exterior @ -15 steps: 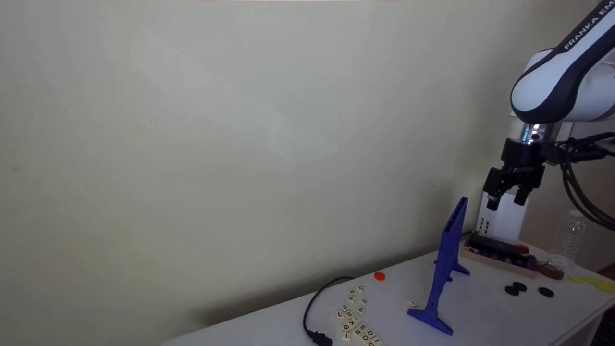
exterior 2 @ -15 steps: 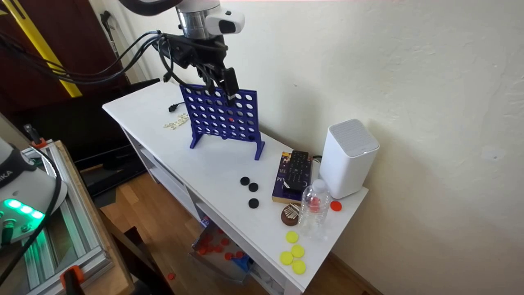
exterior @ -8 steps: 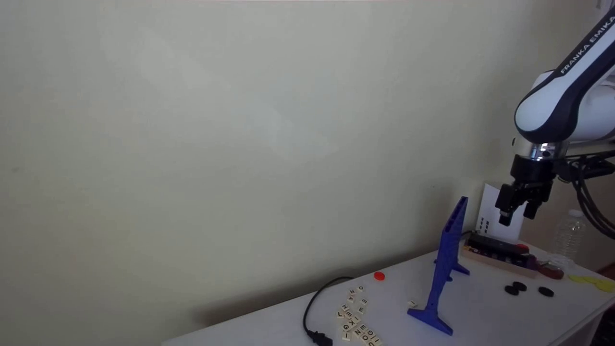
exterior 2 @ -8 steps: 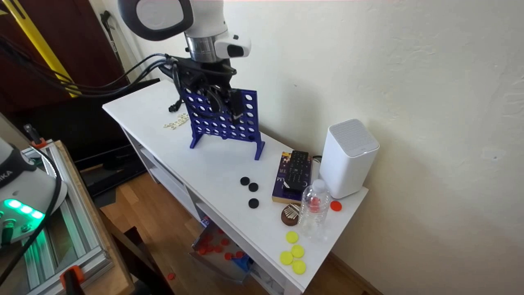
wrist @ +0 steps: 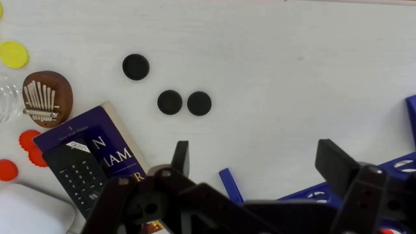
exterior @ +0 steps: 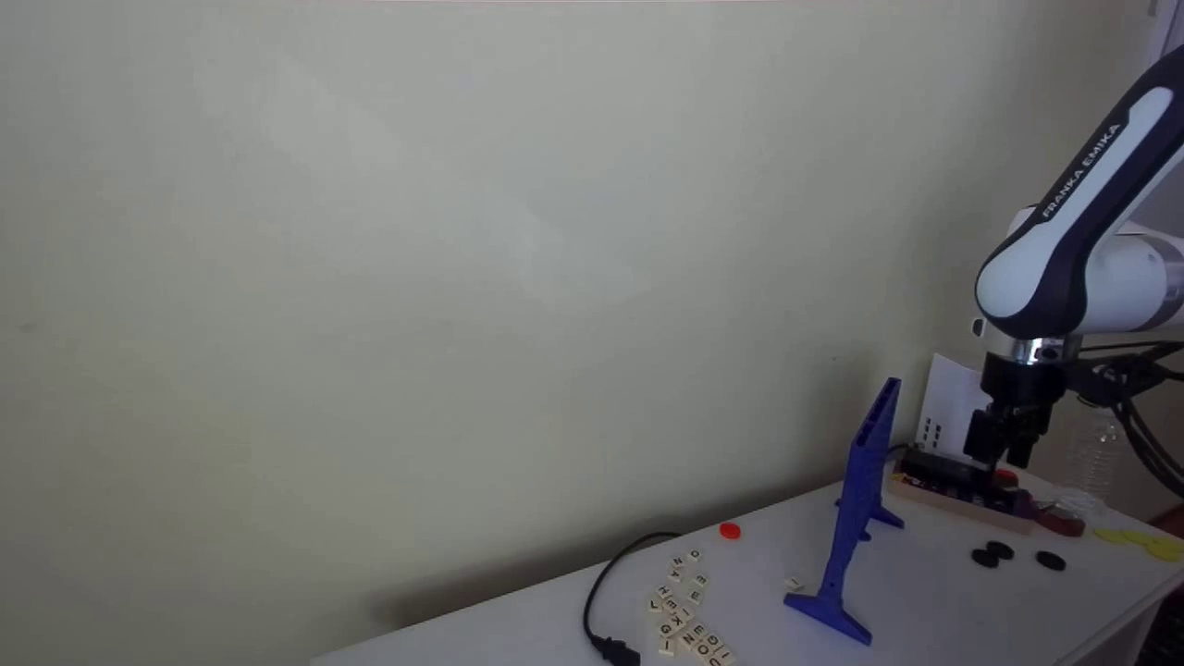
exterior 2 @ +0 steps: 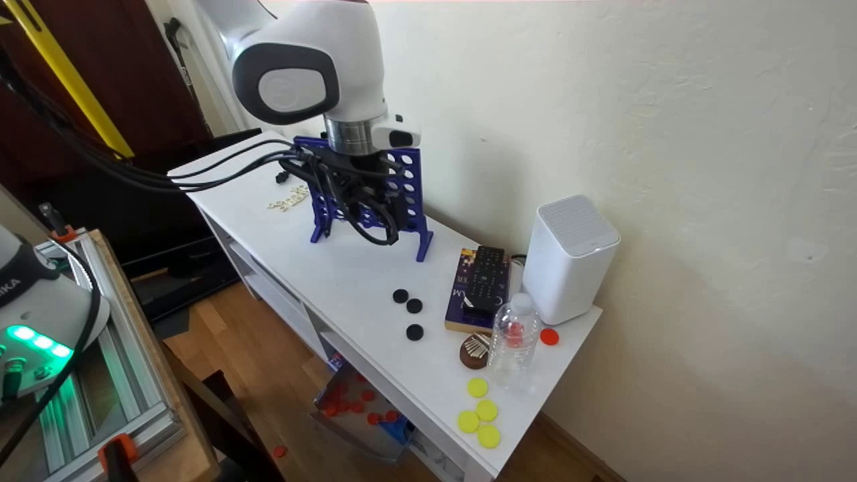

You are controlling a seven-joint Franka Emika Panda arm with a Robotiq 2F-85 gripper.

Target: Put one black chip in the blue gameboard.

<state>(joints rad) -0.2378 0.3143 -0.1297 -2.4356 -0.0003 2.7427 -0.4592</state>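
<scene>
White tabletop (wrist: pixel 276 71) beneath parted, down-pointing fingers (wrist: pixel 334 165).

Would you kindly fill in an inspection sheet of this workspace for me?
Surface: white table, a faint spot showing.
Job's things: three black chips flat on the table; blue gameboard upright.
Clutter: remote on a book, thumb piano, clear bottle, white box, yellow chips, red chips, letter tiles.
Tool: open above the table, nothing seen in it.
Cables: black cables loop near the tool; a plug lies beside the tiles.
Surroundings: more red chips in a bin below table level, another on the floor.
</scene>
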